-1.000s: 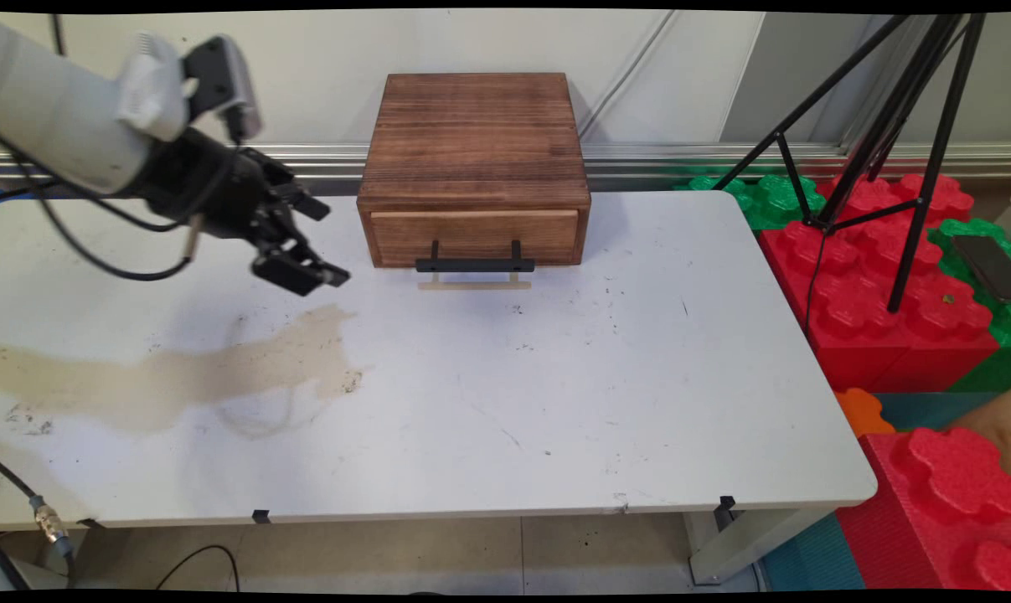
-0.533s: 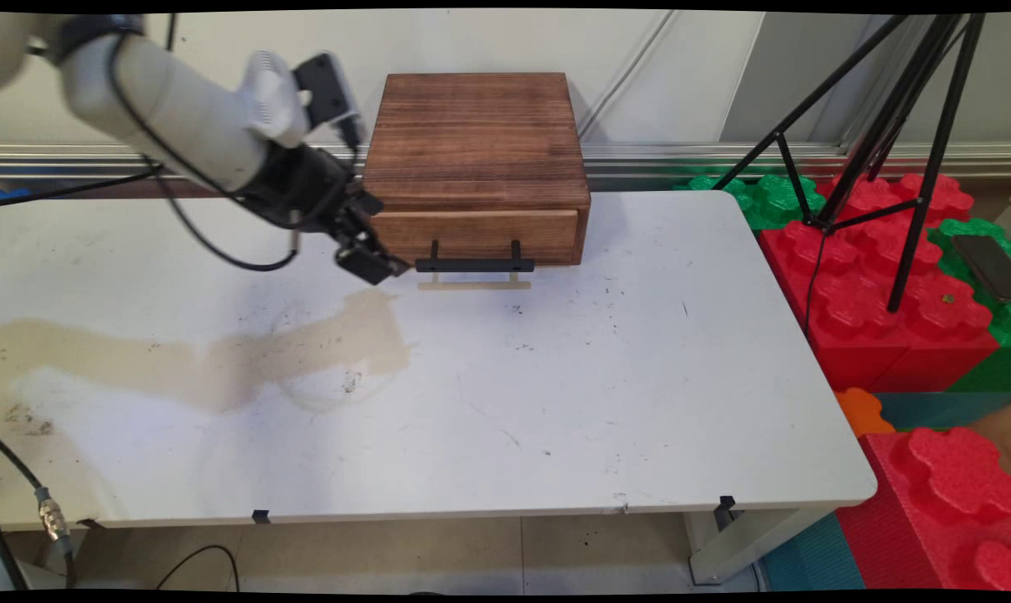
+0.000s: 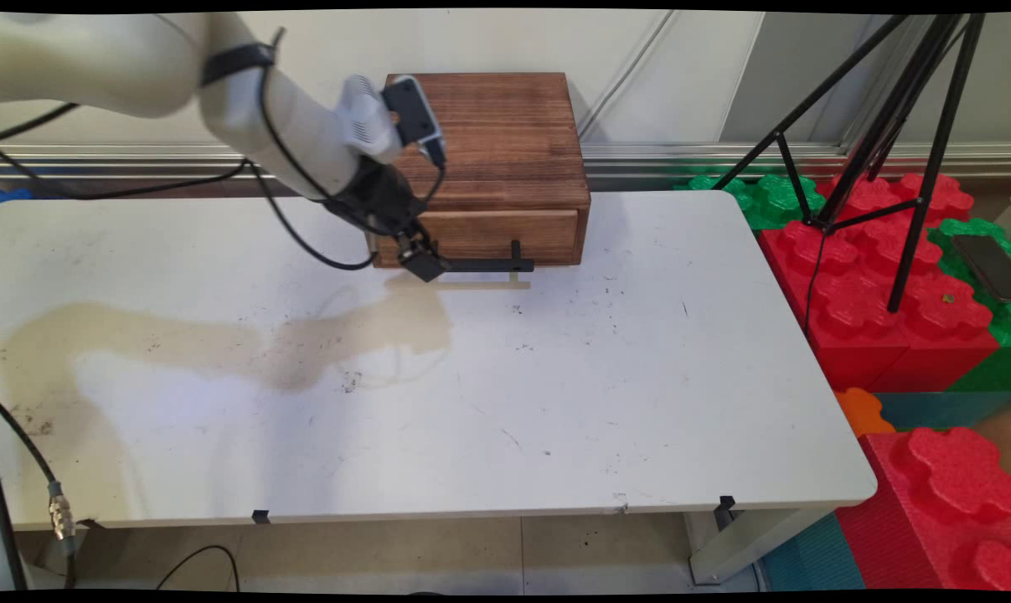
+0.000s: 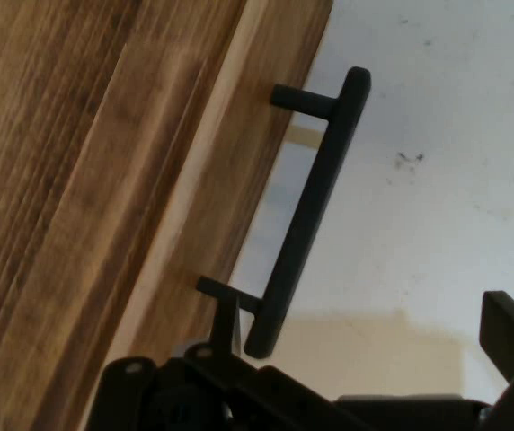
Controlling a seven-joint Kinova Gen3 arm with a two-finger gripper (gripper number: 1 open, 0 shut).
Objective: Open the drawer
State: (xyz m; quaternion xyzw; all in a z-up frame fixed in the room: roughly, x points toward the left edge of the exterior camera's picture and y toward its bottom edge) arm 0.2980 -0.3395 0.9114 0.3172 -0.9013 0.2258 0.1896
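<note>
Your gripper (image 3: pixel 425 264) sits at the left end of the black handle (image 3: pixel 484 265) on the wooden drawer box (image 3: pixel 476 159). Jaws spread apart, grasping nothing; the handle's end lies between them. The box stands at the back of the white surface (image 3: pixel 555 402), drawer shut.

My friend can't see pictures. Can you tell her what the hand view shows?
The gripper is open at the near end of a black bar handle on a wooden drawer. White table lies beyond.
</note>
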